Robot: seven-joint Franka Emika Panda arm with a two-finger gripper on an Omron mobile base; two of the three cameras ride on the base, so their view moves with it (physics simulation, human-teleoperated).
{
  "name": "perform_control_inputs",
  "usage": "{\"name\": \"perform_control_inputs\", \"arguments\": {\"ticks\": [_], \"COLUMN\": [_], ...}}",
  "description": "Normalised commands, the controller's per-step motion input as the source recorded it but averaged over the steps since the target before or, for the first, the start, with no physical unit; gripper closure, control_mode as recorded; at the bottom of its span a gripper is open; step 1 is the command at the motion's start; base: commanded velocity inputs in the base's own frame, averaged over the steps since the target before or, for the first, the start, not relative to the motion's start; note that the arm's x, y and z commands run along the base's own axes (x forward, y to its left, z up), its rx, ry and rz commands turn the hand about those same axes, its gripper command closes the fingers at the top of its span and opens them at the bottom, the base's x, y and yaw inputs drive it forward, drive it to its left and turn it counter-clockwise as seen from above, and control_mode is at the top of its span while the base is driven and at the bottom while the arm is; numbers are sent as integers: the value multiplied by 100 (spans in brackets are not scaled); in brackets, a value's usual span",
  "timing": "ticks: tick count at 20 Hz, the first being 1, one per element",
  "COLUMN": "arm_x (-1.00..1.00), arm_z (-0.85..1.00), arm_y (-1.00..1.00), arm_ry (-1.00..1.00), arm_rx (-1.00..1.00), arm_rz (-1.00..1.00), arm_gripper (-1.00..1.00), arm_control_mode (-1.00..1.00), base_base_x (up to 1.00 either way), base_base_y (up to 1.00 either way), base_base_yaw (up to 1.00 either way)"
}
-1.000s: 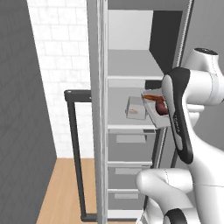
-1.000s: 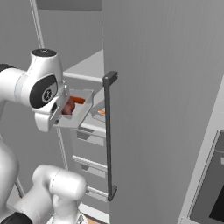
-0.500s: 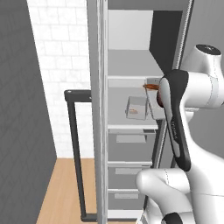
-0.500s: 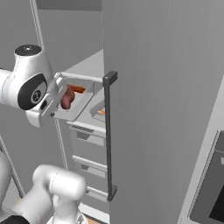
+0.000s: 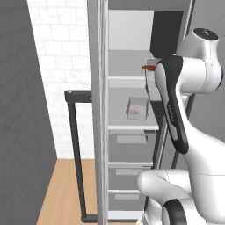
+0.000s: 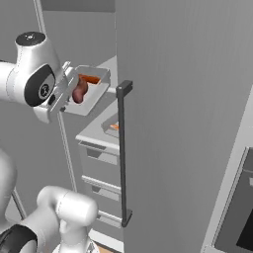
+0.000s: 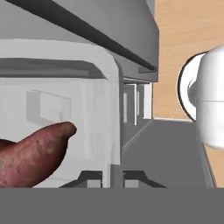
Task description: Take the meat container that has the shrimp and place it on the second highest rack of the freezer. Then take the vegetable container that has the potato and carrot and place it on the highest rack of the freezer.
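carrot lying crosswise – vegetable container tilted

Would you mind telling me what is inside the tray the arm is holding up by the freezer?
The vegetable container holds the reddish-brown potato and, behind it, the orange carrot. The hand covers only part of the rest of its floor.
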Motion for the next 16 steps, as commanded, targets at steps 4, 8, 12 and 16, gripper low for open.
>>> {"name": "perform_control_inputs", "arguments": {"ticks": [4, 8, 12, 16], "arm_x": [65, 76, 90, 71], "arm_z": [2, 0, 0, 0], "arm_y": [0, 0, 0, 0], "arm_ry": [-3, 0, -1, -3], "arm_rx": [0, 0, 0, 0], "arm_rz": [0, -1, -5, -6], "arm_gripper": [100, 100, 100, 100], "arm_control_mode": [-100, -100, -100, -100], "base_base_x": [0, 0, 0, 0], "base_base_y": [0, 0, 0, 0], "base_base_yaw": [0, 0, 0, 0]}}
